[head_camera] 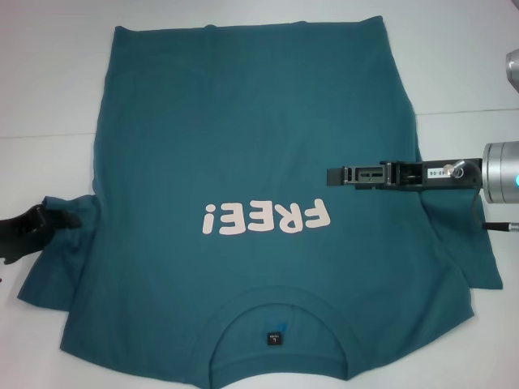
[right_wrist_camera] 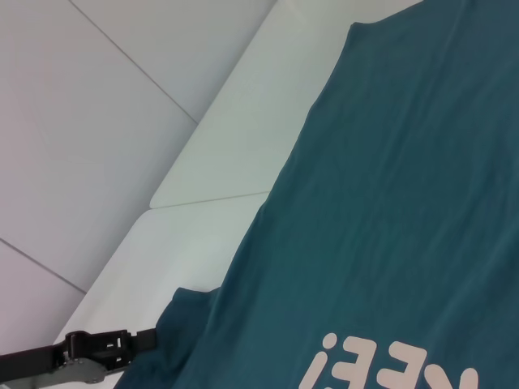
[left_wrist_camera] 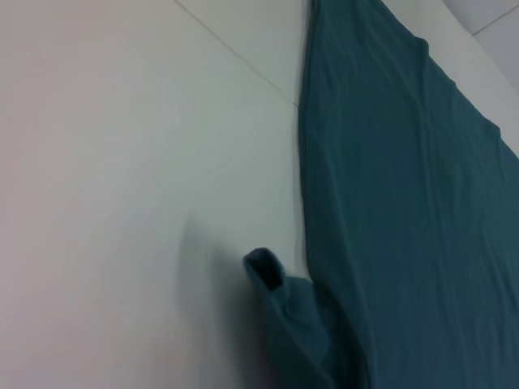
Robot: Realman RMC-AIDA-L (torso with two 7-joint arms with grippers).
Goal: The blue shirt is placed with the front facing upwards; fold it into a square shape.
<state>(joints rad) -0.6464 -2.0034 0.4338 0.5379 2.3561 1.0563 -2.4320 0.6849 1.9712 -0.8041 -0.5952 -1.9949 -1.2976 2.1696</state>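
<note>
The shirt (head_camera: 243, 162) is lying flat on the white table (head_camera: 49, 97), front up, collar toward the robot and the "FREE!" print (head_camera: 268, 219) in the middle. The left gripper (head_camera: 61, 220) is reaching the left sleeve (head_camera: 57, 267), probably to take it for the first fold; I cannot tell how its claw is standing. The right gripper (head_camera: 334, 175) is hovering over the shirt's right side, near the print, and its claw is wide open, holding nothing that I can see.
</note>
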